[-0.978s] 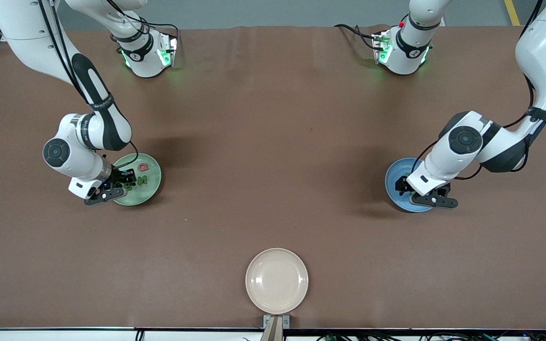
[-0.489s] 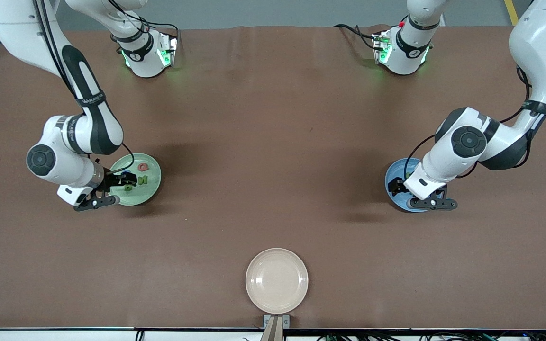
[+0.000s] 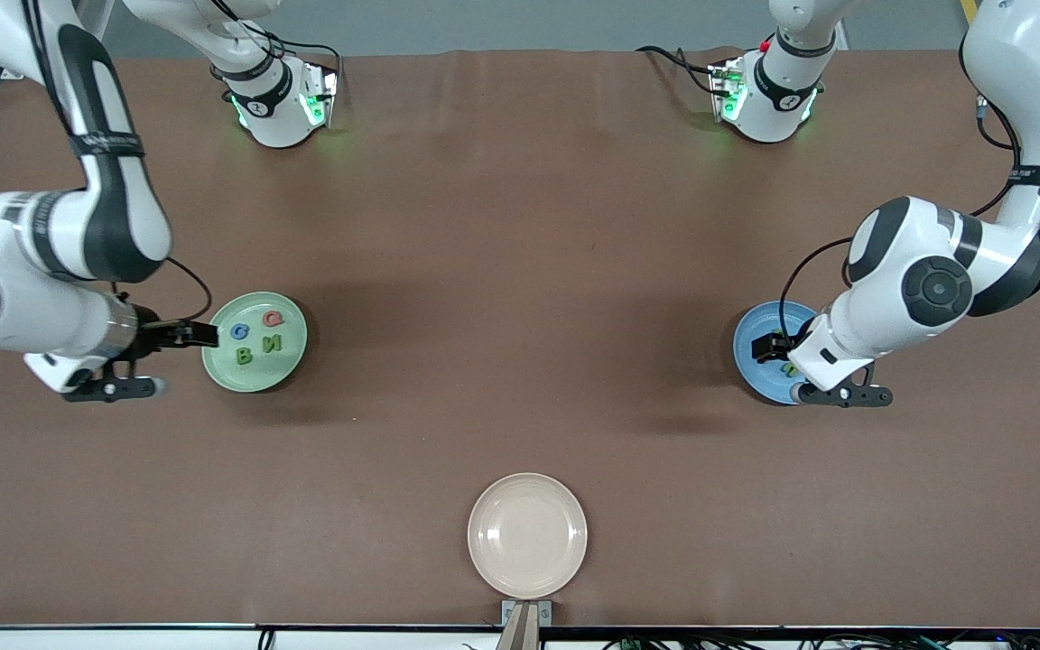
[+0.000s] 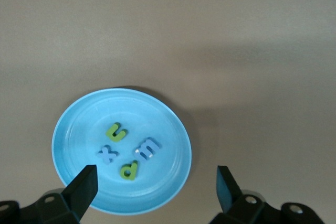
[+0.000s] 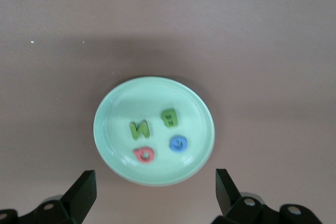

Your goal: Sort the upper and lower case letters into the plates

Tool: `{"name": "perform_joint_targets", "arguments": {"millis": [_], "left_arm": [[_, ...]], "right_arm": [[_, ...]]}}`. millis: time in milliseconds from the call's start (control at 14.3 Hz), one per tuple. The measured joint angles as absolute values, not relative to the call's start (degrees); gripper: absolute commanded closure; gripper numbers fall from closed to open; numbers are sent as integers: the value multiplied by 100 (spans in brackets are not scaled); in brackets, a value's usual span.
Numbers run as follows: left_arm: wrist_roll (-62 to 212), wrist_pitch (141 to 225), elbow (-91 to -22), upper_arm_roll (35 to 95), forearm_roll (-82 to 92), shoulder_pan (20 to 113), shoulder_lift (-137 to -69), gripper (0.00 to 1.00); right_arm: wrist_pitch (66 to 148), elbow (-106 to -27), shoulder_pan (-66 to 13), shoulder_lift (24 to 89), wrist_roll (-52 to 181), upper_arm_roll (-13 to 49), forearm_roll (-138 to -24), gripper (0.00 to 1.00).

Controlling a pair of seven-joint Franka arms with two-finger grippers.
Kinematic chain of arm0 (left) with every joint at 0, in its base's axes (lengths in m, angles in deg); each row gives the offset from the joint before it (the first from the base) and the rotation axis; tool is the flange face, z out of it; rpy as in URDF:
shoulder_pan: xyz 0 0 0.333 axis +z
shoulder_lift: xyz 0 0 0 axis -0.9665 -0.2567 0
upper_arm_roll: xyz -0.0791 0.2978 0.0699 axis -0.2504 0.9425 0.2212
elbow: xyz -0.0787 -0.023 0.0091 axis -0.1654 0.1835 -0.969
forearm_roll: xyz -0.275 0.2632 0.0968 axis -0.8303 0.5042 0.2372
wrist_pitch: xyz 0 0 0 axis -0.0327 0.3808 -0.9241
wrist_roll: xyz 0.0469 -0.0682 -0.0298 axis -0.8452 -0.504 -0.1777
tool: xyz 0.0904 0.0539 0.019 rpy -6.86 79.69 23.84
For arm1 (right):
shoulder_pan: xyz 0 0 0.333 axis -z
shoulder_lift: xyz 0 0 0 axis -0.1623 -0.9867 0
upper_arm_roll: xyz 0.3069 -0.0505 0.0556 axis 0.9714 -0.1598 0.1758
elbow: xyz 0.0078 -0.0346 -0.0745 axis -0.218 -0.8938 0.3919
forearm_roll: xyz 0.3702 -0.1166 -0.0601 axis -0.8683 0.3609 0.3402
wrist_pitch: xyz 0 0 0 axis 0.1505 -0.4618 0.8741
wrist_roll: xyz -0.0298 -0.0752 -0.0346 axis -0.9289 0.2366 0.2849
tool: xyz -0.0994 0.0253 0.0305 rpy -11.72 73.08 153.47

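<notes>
The pale green plate holds a blue G, a red Q, a green B and a green N. My right gripper hangs open and empty above that plate's edge, toward the right arm's end of the table. The blue plate carries a green u, a blue x, a blue m and a green d. Over it my left gripper stands open and empty, its hand hiding much of the plate in the front view.
A cream-beige plate with nothing on it sits at the table's edge nearest the front camera. Both arm bases stand along the farthest edge. Brown tabletop lies between the plates.
The right gripper has let go, risen and drawn back off the green plate, uncovering its letters. The left hand has lifted and shifted a little over the blue plate.
</notes>
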State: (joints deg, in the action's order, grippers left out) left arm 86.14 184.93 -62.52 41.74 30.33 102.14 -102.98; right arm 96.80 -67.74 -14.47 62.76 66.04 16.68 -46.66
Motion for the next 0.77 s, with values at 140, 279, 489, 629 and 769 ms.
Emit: {"name": "perform_joint_targets", "arguments": {"millis": [140,279,489,629,769], "left_arm": [[8211,18401,-6172,5210,2402,9304,-9986,1],[7989,18324,-6163,6281,1977,8350,-9695,0],[7975,18287,-6149,6708,1850,8141,-9335,0],[7937,18282,-6124,6734,1848,8394,-8999,0],[7874,18258,-6113,6739,1822,8576,-8652,0]], "right_arm": [[9059,-6321,-1433,6350,6786,1593,-4657,0],[8710,-6004,-1416,6431,6856,1532,-4643,0],[8559,-5797,-1325,6544,6834,1431,-4541,0],[8502,-5699,-1265,6579,6644,1378,-4473,0],[8408,-5598,-1237,6580,6616,1372,-4470,0]]}}
